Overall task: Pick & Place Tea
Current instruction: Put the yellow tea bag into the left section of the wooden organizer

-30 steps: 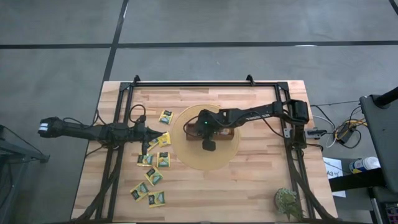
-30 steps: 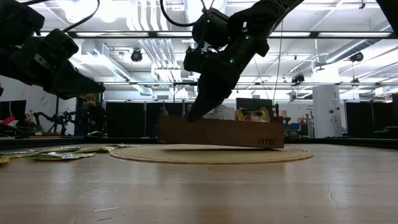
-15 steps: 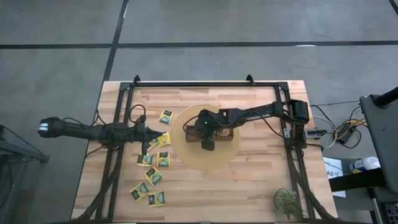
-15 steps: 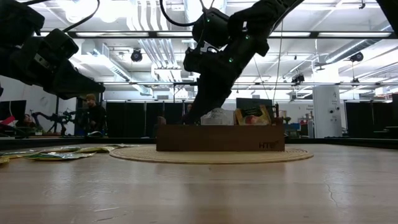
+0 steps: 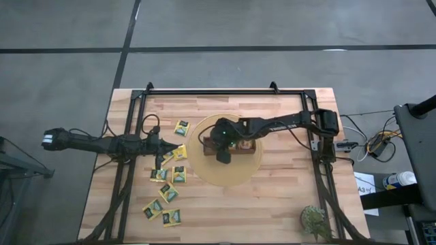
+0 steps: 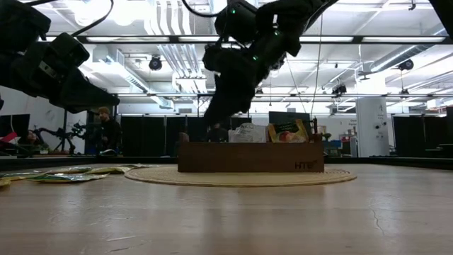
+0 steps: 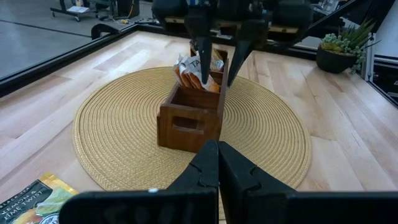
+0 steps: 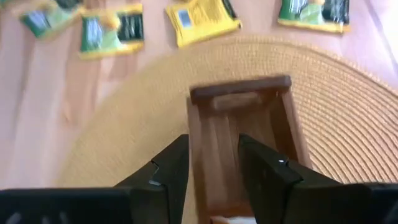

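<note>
On the counter [image 5: 286, 197], the right end effector [image 5: 221, 151] is rising above the wooden tray [image 6: 250, 156], fingers now parted and empty; the left end effector [image 7: 217, 167] is staying clenched near the tea packets [image 5: 170, 192].

Tea packets [image 5: 169, 192] lower left of high view: yellow-green with dark marks. Wooden tray [image 7: 193, 115] mid-frame: dark brown. Round mat [image 7: 124, 124] beneath: straw-yellow, concentric weave. Table [image 5: 286, 197]: pale wood planks. Arms: black.
</note>
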Action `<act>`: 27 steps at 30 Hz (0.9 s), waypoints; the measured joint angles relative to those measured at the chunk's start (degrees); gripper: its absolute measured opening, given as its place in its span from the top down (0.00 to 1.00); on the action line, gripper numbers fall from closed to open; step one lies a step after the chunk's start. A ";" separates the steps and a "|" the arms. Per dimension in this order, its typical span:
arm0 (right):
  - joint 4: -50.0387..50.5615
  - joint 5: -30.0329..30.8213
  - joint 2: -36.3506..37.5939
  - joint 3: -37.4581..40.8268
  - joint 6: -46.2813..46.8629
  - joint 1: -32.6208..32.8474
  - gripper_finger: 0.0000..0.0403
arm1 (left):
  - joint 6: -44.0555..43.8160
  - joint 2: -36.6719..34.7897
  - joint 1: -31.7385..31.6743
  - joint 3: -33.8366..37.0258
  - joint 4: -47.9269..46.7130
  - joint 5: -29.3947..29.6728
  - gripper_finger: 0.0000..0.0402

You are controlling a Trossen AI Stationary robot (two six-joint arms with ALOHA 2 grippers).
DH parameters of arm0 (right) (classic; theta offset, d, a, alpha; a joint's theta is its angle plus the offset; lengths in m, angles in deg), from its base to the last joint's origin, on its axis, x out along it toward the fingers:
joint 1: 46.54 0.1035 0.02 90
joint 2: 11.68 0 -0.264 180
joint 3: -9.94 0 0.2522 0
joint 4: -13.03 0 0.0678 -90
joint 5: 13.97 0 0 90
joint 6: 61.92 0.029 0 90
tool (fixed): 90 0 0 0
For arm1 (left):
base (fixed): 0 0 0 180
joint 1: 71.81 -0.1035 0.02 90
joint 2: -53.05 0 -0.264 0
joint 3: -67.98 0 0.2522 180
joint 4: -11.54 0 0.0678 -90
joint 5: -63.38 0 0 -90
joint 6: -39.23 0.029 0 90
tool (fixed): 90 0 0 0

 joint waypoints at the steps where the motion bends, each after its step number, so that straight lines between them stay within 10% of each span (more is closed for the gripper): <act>1: -0.22 0.02 0.03 -0.30 1.43 0.17 0.66 | 0.00 -0.01 0.01 0.00 0.02 0.01 1.00; 8: -0.84 -0.23 0.07 -0.33 12.69 3.18 0.69 | 0.02 0.01 0.02 0.00 0.00 0.01 1.00; 27: 0.04 1.09 -3.32 0.08 4.87 11.99 0.98 | 0.00 0.00 0.00 -0.01 0.01 0.00 1.00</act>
